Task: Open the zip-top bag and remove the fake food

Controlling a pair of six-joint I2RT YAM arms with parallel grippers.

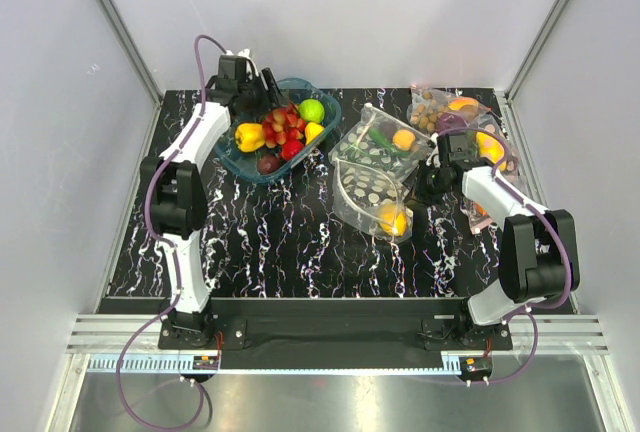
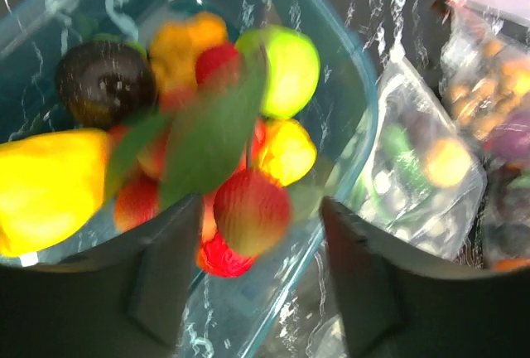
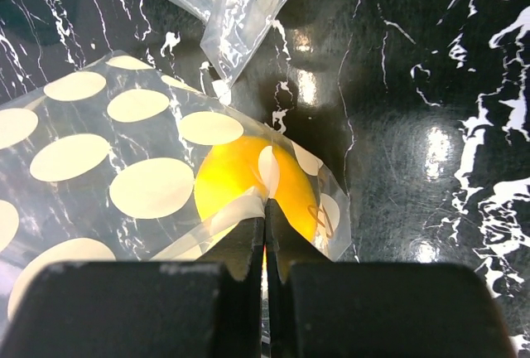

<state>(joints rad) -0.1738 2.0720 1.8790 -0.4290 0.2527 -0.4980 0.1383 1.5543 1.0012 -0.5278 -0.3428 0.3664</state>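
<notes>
The zip-top bag (image 1: 365,192) lies in the middle of the table, clear with white dots, with a small yellow-orange fruit (image 1: 393,219) inside. My right gripper (image 1: 428,190) is shut on the bag's edge; in the right wrist view the gripper (image 3: 267,224) pinches the plastic (image 3: 124,159) just in front of the fruit (image 3: 236,180). My left gripper (image 1: 262,87) is open over a teal tub (image 1: 232,155) that holds the yellow pepper (image 1: 250,136), berry cluster (image 1: 282,124) and plum (image 1: 268,163). In the left wrist view the berry cluster (image 2: 248,205) is blurred between the open fingers (image 2: 166,279).
A lime-green apple (image 1: 312,110) is also in the tub. A second dotted bag (image 1: 385,142) with a green and an orange piece lies beside the zip-top bag. A small bag of brown balls (image 1: 430,107) and another filled bag (image 1: 492,152) lie at the back right.
</notes>
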